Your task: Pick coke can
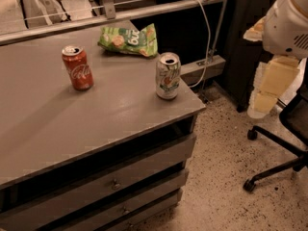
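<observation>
Red coke can (77, 69), white-green can (168, 76), green bag (129, 40); seemingly cream gripper (263, 99) at right.

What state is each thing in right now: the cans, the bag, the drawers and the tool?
coke can: upright on the table, not held.
white-and-green can: upright near the table's right edge, untouched.
chip bag: lying flat at the back of the table.
drawers: shut.
tool: off to the right of the table, above the floor, away from both cans.
</observation>
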Tool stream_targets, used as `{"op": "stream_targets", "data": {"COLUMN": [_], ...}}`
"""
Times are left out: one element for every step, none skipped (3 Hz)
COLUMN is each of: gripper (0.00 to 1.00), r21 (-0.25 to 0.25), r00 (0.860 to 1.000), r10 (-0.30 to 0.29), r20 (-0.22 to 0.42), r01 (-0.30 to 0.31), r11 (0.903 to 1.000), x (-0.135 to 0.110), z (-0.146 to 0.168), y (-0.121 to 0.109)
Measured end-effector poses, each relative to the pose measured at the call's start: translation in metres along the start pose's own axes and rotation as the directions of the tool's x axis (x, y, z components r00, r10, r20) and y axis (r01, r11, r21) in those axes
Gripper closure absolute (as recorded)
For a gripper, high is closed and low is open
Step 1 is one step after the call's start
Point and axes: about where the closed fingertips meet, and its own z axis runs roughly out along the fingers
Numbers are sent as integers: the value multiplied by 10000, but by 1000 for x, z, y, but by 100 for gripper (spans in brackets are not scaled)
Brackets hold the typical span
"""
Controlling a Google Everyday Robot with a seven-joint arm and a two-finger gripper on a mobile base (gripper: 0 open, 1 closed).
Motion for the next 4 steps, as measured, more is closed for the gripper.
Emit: {"op": "stream_targets", "data": {"gripper": [0,0,0,0], "r21": [52,632,871,1105], "r00": [9871,9132,7911,7586], "r10": [-1485,-3650,-5341,-5657], "r20": [602,1814,2982,3232], "r01": [1485,3596,5347,5635], "r11": [9889,9310,8406,8187], "x": [-64,-178,-289,-318], "z": [11,6,6,2], "y": [-35,-65,-53,-48]}}
